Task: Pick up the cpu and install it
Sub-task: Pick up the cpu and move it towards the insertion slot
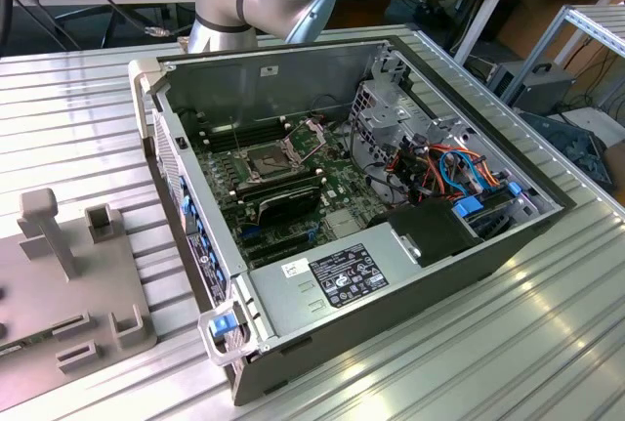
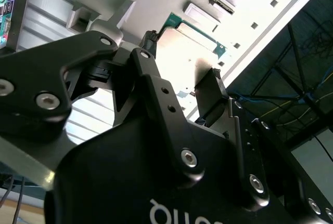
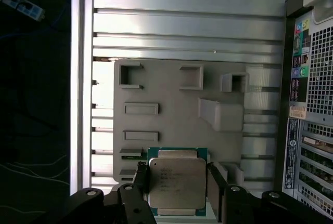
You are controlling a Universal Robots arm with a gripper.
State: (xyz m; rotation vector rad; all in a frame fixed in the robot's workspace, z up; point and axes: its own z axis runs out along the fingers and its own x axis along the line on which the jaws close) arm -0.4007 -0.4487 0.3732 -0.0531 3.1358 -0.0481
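Observation:
The cpu (image 3: 177,185), a flat square chip with a dull silver top and a green rim, sits between the two black fingers of my gripper (image 3: 177,180) in the first wrist view. One finger (image 3: 141,177) presses each side, and the gripper is shut on it. The chip hangs over the near edge of a grey holder plate (image 3: 171,89). In the second wrist view the cpu (image 2: 192,47) shows between the same fingertips (image 2: 151,39). In the exterior view the motherboard socket (image 1: 266,159) lies bare, with its hinged metal frame (image 1: 308,130) raised.
The open computer case (image 1: 352,274) lies on a ribbed aluminium table, and its rear panel (image 3: 312,104) stands beside the holder plate. That grey holder plate (image 1: 68,274) has several pockets and a raised post. Memory sticks, cables and a power supply crowd the case.

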